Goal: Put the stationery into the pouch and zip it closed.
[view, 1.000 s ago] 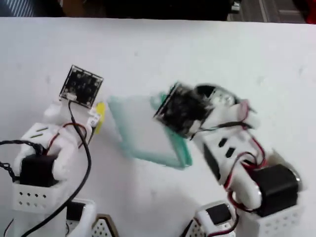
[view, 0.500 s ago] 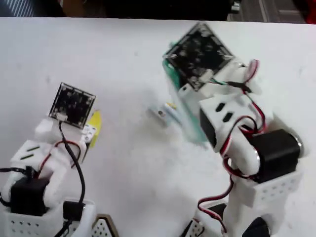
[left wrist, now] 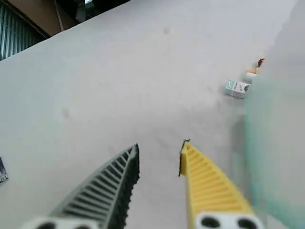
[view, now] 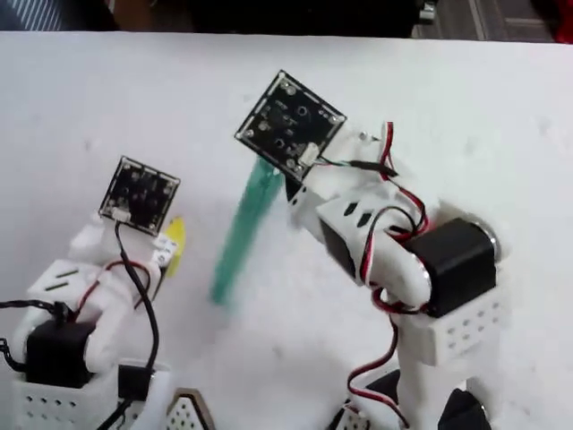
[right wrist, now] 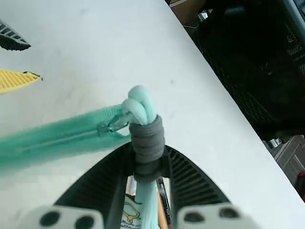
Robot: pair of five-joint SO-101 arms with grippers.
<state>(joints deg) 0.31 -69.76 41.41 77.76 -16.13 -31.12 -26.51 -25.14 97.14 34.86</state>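
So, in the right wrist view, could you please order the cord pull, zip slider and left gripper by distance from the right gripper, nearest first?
1. The cord pull, clamped in the right gripper.
2. The zip slider, just past it, at the pouch's end.
3. The left gripper, far off over the table.

Two white robot arms side by side: the left arm (view: 76,287) rests with its jaws apart, and the right arm (view: 421,269) grips a cord.

The left arm sits folded low at the near left, its wrist camera board (view: 141,190) facing up and its gripper pointing toward the far side. The left gripper (left wrist: 159,150) has one grey and one yellow finger, spread with a clear gap between the tips and holding nothing. The right arm stands taller at the near right and extends toward the far left, its wrist camera board (view: 288,124) tilted. The right gripper (right wrist: 145,155) has black fingers clamped tight on a mint-green pull cord (right wrist: 142,112).
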